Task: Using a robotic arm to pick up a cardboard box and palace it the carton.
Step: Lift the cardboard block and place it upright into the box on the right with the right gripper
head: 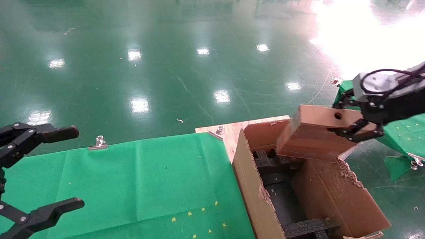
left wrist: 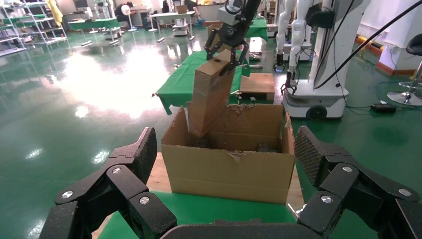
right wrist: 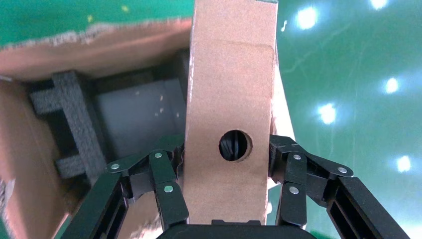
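Observation:
My right gripper point(head: 337, 118) is shut on the upper end of the small cardboard box point(head: 315, 136), near its round hole. The box hangs tilted, its lower end dipping into the far end of the open carton point(head: 252, 186). In the right wrist view the fingers point(right wrist: 166, 179) clamp both sides of the box point(right wrist: 229, 89) above the carton's black foam inserts point(right wrist: 74, 114). The left wrist view shows the box point(left wrist: 209, 94) standing steeply in the carton point(left wrist: 229, 172) under the right gripper point(left wrist: 226, 47). My left gripper point(head: 76, 167) is open and empty at the table's left, its open jaws point(left wrist: 226, 149) facing the carton.
A green cloth point(head: 132, 182) covers the table left of the carton, held by metal clips point(head: 98, 142). A bare wooden corner point(head: 232, 127) shows behind the carton. Another green-covered table point(head: 405, 132) stands at the right. Other robots point(left wrist: 323, 50) stand behind on the glossy green floor.

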`<action>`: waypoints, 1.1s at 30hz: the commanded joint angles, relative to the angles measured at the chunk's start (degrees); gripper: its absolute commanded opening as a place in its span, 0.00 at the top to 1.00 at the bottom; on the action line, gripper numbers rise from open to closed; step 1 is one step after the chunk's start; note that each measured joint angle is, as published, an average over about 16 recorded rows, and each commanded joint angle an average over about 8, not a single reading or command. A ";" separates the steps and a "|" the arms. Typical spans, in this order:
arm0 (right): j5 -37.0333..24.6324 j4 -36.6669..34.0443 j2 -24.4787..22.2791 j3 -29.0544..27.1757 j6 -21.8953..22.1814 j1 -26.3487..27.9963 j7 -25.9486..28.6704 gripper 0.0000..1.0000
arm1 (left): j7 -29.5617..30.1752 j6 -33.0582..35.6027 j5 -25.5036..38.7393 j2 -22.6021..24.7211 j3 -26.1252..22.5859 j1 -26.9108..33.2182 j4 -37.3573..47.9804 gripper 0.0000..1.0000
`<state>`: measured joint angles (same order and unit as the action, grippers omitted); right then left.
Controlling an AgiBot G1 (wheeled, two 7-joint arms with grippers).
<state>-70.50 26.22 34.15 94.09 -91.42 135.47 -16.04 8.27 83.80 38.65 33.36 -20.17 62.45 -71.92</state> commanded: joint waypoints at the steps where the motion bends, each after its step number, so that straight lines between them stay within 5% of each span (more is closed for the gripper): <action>1: 1.16 -0.08 -0.03 0.81 0.01 -0.22 0.08 1.00 | 0.00 0.00 -0.01 0.00 0.00 0.00 0.01 0.00; 15: 1.40 -0.94 0.38 0.96 1.87 -1.38 3.88 1.00 | 0.00 -0.01 -0.01 0.00 0.00 -0.01 0.01 0.00; 25: -0.19 -2.02 1.02 3.29 7.99 -4.72 28.39 1.00 | -0.01 0.00 -0.01 0.00 -0.01 0.00 0.02 0.00; 33: -1.66 3.16 -0.42 5.68 6.70 -5.58 50.55 1.00 | -0.01 -0.01 -0.02 0.00 -0.01 0.00 0.02 0.00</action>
<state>-72.49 29.54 33.64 99.80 -84.22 130.03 34.08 8.26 83.80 38.63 33.36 -20.18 62.45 -71.90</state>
